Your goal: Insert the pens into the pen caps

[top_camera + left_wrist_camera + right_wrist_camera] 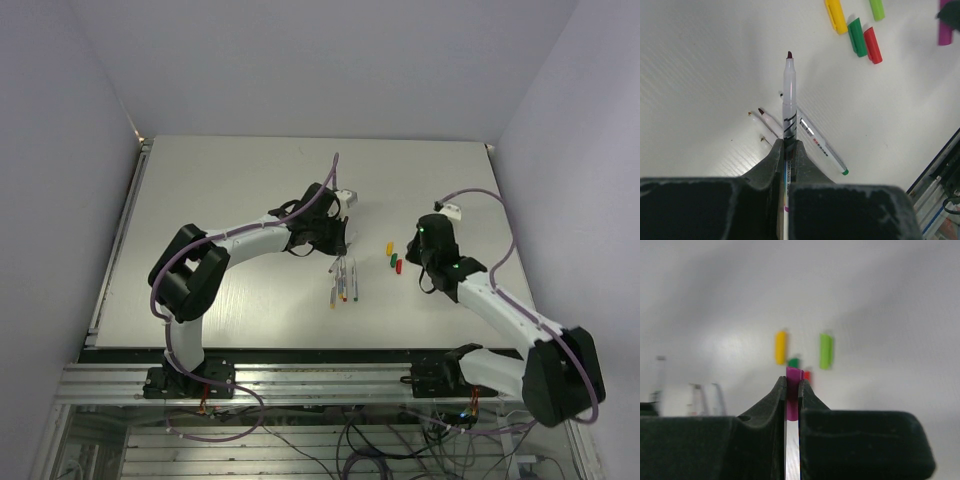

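Closest in, the left tool (789,146) is clamped on a pen (789,85), long axis straight ahead, dark tip leading. Beneath it, other pens (821,144) lie on the desk (700,60). Farther off, ahead and to the right of that axis, the right tool (792,386) pinches the magenta cap (794,374), well apart; alignment looks needed.

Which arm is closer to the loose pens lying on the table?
Left. The left fingers hover just by those pens, gripping another pen. The right fingers sit farther off, past the coloured caps, pinching a magenta cap.
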`<state>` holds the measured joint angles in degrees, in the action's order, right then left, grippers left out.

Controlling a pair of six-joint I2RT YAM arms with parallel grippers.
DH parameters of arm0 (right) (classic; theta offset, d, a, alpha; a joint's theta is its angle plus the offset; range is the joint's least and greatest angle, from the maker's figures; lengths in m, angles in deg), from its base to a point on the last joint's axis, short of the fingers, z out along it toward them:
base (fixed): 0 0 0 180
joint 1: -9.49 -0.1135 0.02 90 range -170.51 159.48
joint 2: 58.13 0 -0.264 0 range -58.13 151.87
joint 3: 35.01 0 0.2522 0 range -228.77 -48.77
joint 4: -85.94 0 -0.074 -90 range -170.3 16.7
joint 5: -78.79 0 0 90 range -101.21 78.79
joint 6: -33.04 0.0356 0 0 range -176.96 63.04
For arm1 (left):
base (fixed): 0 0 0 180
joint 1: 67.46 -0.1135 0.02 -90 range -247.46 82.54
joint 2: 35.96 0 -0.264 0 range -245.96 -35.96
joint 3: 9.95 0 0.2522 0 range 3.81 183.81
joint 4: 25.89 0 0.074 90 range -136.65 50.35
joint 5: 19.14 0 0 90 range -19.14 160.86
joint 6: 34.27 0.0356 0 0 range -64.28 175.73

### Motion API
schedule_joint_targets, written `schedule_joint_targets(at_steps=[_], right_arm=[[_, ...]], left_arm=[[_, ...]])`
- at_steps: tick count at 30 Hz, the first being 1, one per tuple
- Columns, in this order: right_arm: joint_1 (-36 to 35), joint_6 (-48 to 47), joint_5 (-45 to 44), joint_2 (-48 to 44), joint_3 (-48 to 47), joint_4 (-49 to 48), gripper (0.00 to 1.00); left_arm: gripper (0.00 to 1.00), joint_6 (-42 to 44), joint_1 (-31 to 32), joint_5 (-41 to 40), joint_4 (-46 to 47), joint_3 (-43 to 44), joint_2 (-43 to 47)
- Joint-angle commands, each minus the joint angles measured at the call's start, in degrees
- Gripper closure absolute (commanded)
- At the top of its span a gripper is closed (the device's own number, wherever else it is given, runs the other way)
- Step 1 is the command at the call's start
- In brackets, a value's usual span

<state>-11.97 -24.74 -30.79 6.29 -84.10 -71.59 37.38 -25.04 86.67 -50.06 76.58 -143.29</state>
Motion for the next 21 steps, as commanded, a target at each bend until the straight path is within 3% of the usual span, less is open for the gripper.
schedule_joint_targets(at_steps=[1,12,21], right_arm=[[0.01,-4.16,4.85,-6.92,2.6,-8.86,1.0],[0.24,-4.72,9.73,-12.25,10.97,-37.01,1.0],[0.35,-2.69,9.24,-12.5,15.7,-56.02,1.0]], left_arm=[[0.93,-0.1,-0.45,3.72,5.26,-1.0,1.34],[0.93,-0.36,0.6,7.56,21.25,-5.43,6.1],[0.93,6.52,6.59,2.53,24.68,-6.24,11.26]])
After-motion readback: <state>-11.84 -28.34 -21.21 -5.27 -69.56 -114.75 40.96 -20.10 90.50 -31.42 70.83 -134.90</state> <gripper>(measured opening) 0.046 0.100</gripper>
